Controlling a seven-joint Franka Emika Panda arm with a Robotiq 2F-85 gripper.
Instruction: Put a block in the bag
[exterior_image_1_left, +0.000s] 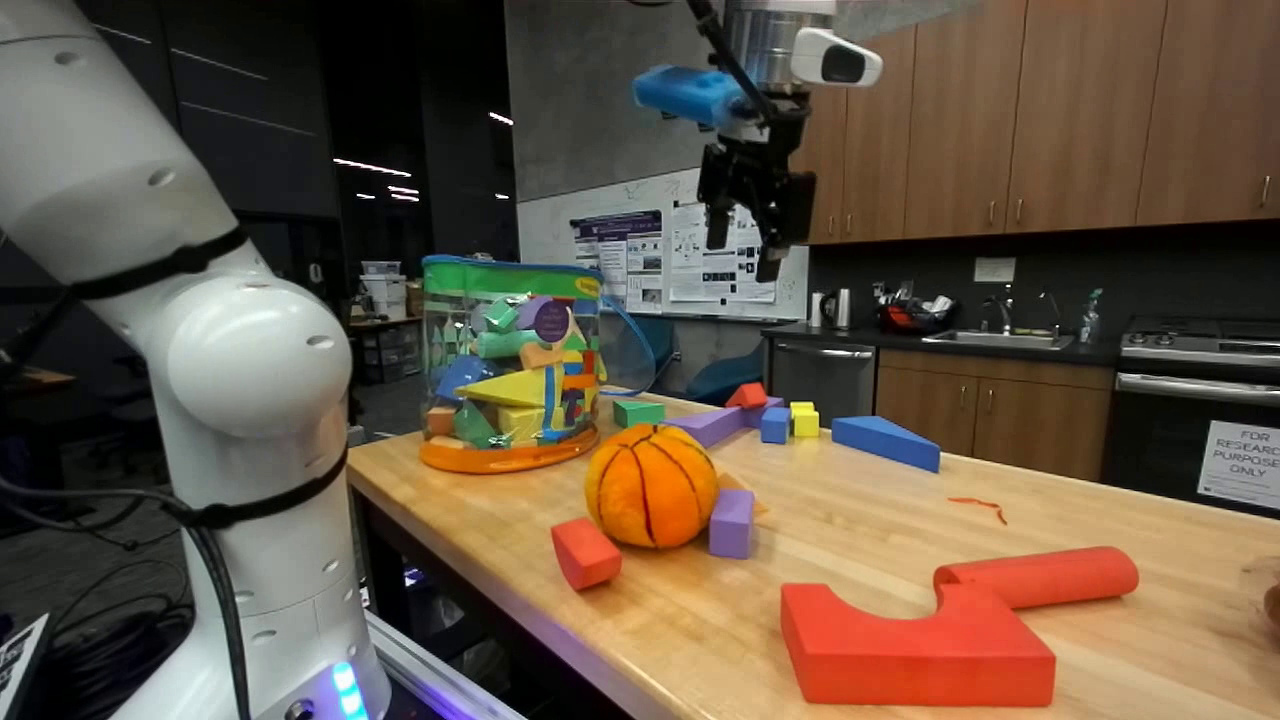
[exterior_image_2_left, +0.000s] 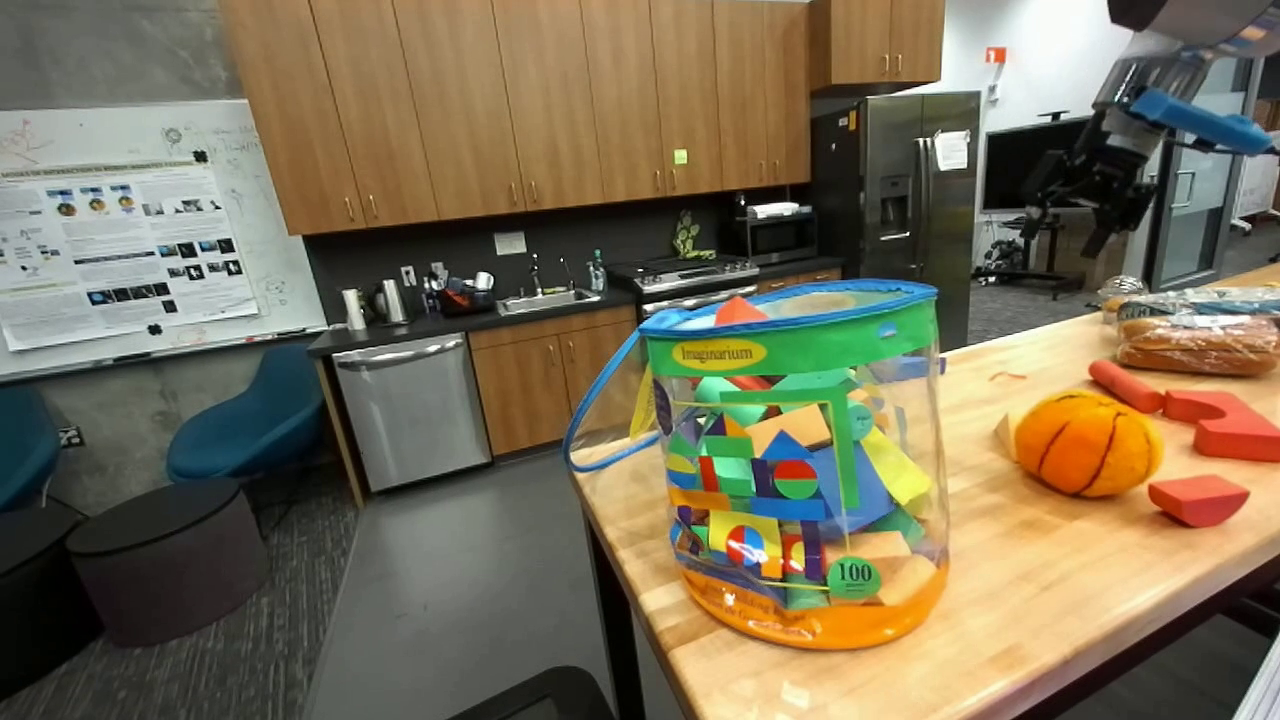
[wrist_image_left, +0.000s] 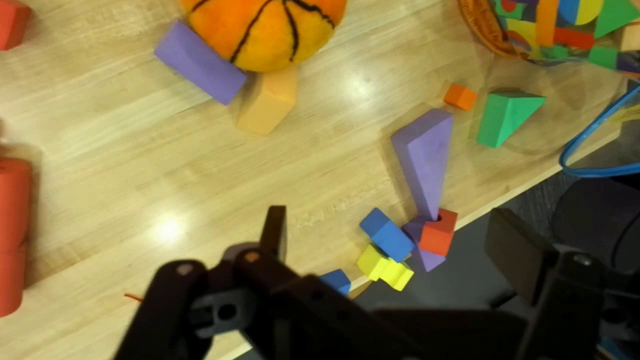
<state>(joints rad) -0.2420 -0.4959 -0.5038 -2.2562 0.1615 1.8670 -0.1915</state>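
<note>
Holding colored blocks (exterior_image_1_left: 510, 388), clear bag (exterior_image_2_left: 800, 350) standing upright, red cylinder (exterior_image_1_left: 1060, 577) outside.

A research lab with a kitchen: a robot arm (exterior_image_1_left: 240, 340) stands at one edge of the bench (exterior_image_1_left: 860, 510); beyond the opposite edge are a sink (exterior_image_1_left: 998, 342), a fridge (exterior_image_2_left: 905, 265) and an oven (exterior_image_1_left: 1150, 440) whose sign (exterior_image_1_left: 1240, 462) says "FOR RESEARCH"; posters (exterior_image_2_left: 130, 240) hang on a whiteboard (exterior_image_2_left: 275, 225).

Open above small blocks; notched block (exterior_image_1_left: 920, 655) crowds 1 end of red bar.
</note>
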